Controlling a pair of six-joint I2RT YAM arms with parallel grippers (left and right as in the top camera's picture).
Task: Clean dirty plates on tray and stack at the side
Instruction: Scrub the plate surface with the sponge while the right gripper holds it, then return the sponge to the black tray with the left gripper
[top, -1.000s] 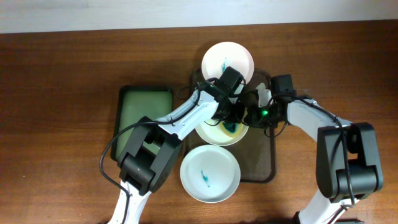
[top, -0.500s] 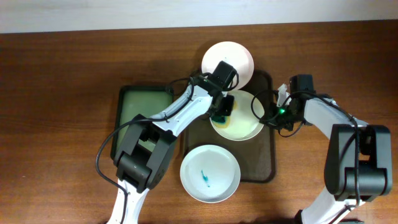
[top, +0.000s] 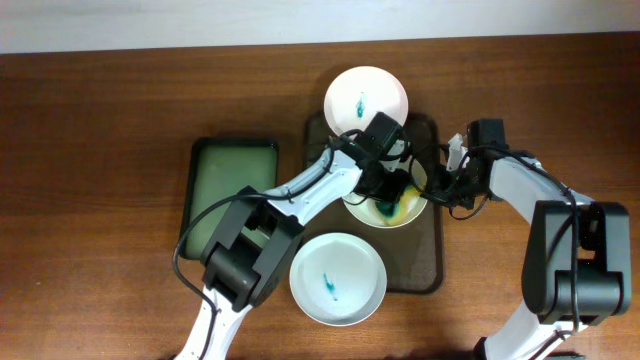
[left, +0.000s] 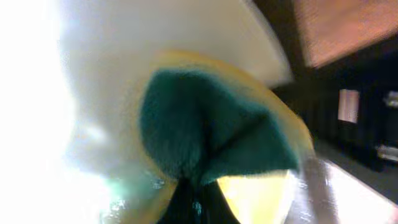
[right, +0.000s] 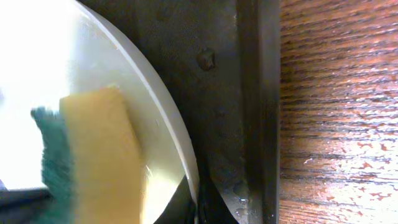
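**Sponge now right of centre on the middle plate**

Half a second ago the left hand (top: 388, 186) sat on the left part of the middle plate (top: 358, 213). It has since shifted right, past the centre. The right hand (top: 438, 186) and the plate have not moved.

The tray (top: 420, 260) lies on the surface (top: 100, 150) with its long axis running from the far edge toward the robot. The middle plate lies flat near the tray's middle. The far plate (top: 366, 98) overhangs the tray's far rim and the near plate (top: 338, 279) overhangs its near left corner. Each shows a teal smear. The green tray (top: 234, 190) is to the left.

The left hand is pressed together on a folded sponge (left: 205, 137), teal and yellow, which touches the plate. The right hand pinches the plate's right rim, though only its fingertips show at the bottom of the wrist view.

The left hand covers most of the middle plate, so its smear cannot be made out. The left wrist view is blurred and overexposed.
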